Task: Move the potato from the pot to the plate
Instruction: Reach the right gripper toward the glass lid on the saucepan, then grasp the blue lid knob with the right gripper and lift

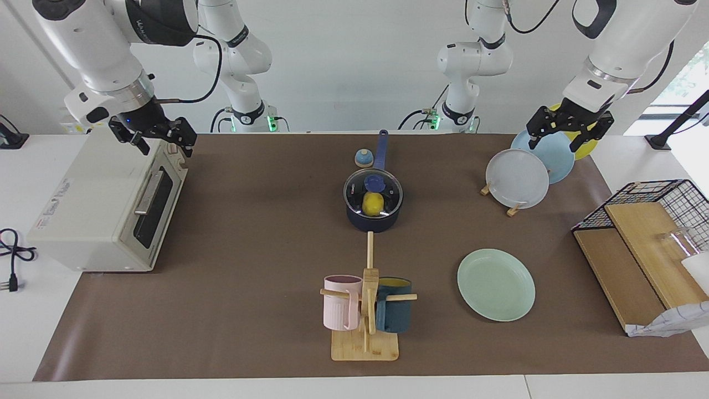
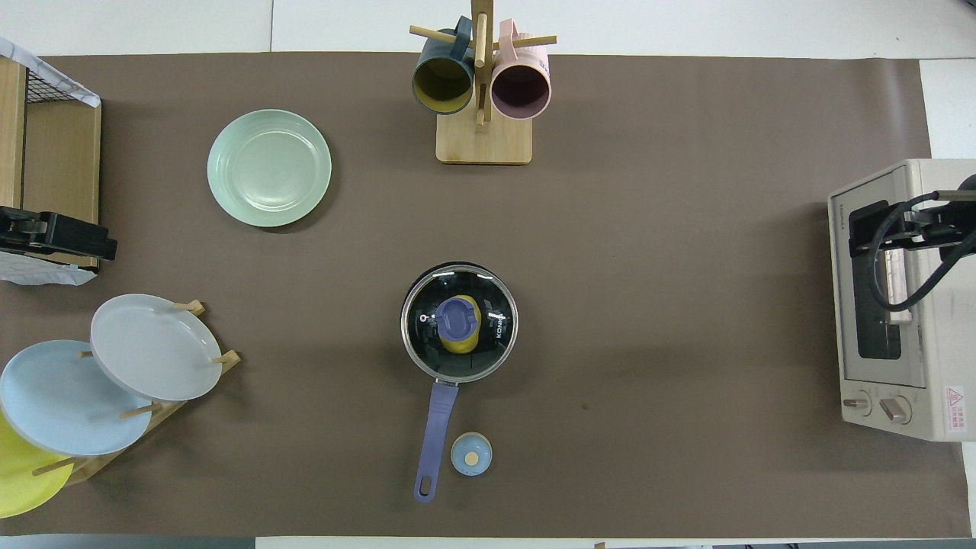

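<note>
Four plates show in all: one mint-green plate [image 1: 496,284] lying flat at the lower right of the facing view, and three standing in a wooden rack at its upper right, namely a grey-white plate [image 1: 517,178], a light blue plate [image 1: 548,155] and a yellow plate [image 1: 581,145]. Two mugs hang on one wooden mug tree at the lower centre: a pink mug [image 1: 342,302] and a dark teal mug [image 1: 394,311]. At the centre there is one pot [image 1: 374,208], one glass lid [image 1: 373,192] and one potato [image 1: 373,204]. One small blue bell-shaped object [image 1: 363,158] sits above them. One toaster oven [image 1: 108,205] stands at the left. One wire basket [image 1: 659,208] is at the right edge. Two hands count: the left hand [image 1: 570,136] and the right hand [image 1: 152,138].
</note>
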`<state>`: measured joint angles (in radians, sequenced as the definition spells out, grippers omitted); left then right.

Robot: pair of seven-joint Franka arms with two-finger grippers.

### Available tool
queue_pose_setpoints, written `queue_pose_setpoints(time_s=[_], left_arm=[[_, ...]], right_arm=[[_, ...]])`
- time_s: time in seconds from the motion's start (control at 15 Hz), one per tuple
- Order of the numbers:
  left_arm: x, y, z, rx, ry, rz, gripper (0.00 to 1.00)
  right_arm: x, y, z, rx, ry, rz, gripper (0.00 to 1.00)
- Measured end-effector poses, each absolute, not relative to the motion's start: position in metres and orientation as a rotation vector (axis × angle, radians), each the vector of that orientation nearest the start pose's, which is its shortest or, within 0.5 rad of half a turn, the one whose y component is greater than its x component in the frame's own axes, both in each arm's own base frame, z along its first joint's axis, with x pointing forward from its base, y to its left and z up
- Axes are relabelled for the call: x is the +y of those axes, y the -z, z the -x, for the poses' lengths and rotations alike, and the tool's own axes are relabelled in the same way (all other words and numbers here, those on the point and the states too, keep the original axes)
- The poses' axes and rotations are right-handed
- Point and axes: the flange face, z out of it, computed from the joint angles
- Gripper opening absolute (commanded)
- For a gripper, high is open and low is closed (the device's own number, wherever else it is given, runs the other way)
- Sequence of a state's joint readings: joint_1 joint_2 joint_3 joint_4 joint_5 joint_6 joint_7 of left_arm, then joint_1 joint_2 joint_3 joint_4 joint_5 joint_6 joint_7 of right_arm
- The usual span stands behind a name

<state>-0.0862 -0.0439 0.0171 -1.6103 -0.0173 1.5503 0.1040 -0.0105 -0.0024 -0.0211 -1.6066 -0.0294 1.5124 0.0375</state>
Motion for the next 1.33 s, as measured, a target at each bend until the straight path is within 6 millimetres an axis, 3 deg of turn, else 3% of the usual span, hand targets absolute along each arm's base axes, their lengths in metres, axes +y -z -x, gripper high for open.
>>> queue_pose_setpoints(time_s=[0.53,0.73,0.93,1.13,1.2,1.27,1.33], left_arm=[[-0.039,-0.628,-0.537,0.274,-0.025,3.148,1.00],[-0.039,-0.628,-0.537,0.274,-0.025,3.148,1.00],[-0.039,-0.628,-0.537,0.274,-0.025,3.148,1.00],[-0.039,-0.628,-0.537,0.274,-0.025,3.148,1.00],[-0.039,-0.628,-0.537,0.274,-0.024,3.148,0.45],[-0.039,-0.628,-0.537,0.273,-0.024,3.148,0.00],[-0.039,-0.628,-0.537,0.272,-0.023,3.148,0.00]], right_arm=[[-0.019,-0.604,-0.545,0.105,-0.155,3.164,1.00],[-0.008,-0.599,-0.544,0.040,-0.183,3.152,1.00],[0.036,-0.601,-0.545,-0.043,-0.152,3.125,1.00],[0.108,-0.607,-0.537,-0.026,-0.140,3.113,1.00],[0.136,-0.608,-0.533,-0.014,-0.141,3.106,1.00],[0.162,-0.607,-0.528,-0.017,-0.146,3.106,1.00],[0.187,-0.605,-0.523,-0.016,-0.151,3.109,1.00]])
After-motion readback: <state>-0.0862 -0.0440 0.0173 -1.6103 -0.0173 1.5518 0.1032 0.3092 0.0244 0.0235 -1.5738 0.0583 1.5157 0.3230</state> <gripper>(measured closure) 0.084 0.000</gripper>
